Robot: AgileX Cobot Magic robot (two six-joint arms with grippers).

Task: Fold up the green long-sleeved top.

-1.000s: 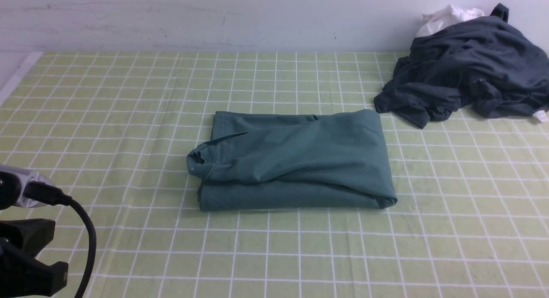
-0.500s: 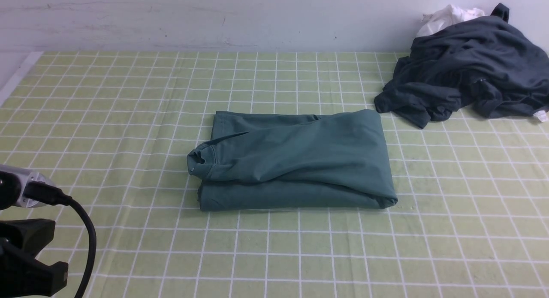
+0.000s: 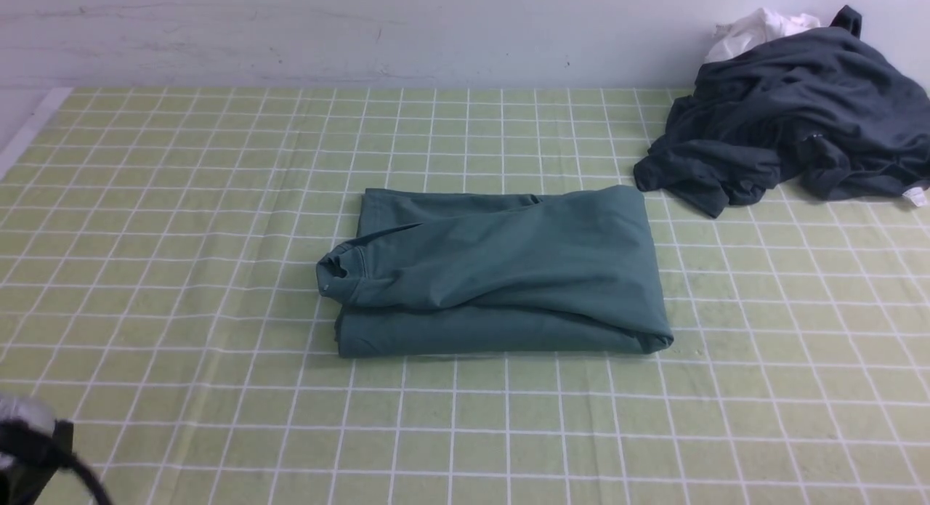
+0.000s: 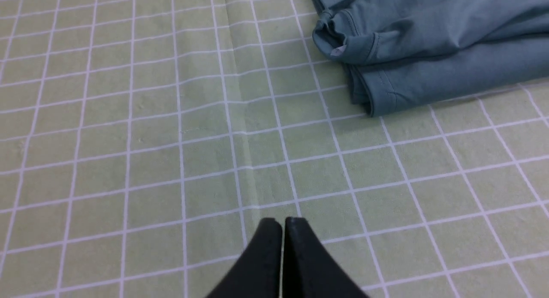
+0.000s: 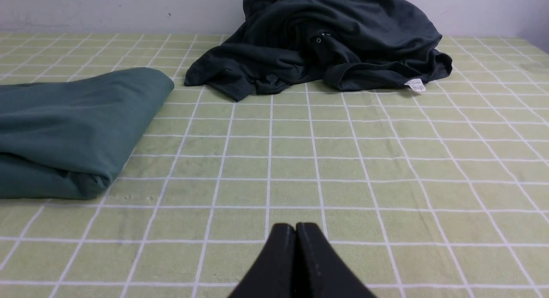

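front view overlooks table; low wrist views share green top (image 3: 501,272).

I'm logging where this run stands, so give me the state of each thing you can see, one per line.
green long-sleeved top: folded into a compact rectangle, lying flat on the cloth, untouched.
left gripper: shut, empty, apart from the top.
right gripper: shut, empty, over bare cloth.
dark grey garment: crumpled in a heap by the wall.
white cloth: bunched behind the heap, mostly hidden.
checked tablecloth: spread flat, one lengthwise crease.
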